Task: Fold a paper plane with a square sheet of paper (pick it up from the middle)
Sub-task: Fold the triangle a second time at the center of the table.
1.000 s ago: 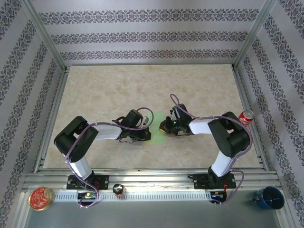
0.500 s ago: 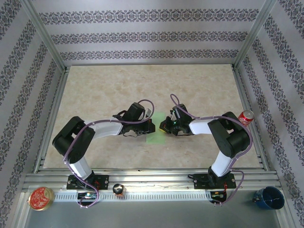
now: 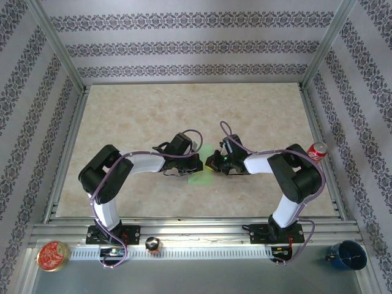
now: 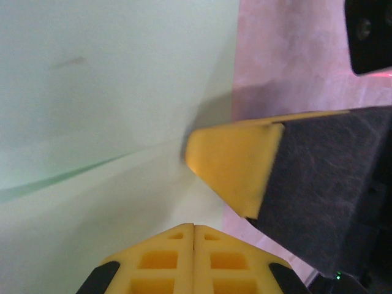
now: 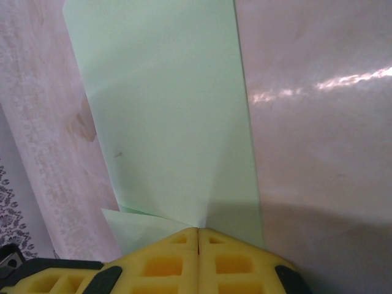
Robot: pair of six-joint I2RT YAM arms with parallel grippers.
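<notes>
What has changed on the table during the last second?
The left gripper slid to the right, farther over the paper, and its arm followed, so less green shows. Nothing was taken hold of or let go: both grippers stayed shut. The right gripper kept its place, and the paper seems not to have shifted.

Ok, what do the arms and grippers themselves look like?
The left arm and right arm have black joint housings, white links and a purple cable looped along each. The left gripper and right gripper have yellow fingers moulded with square recesses, black at the outer corners.
</notes>
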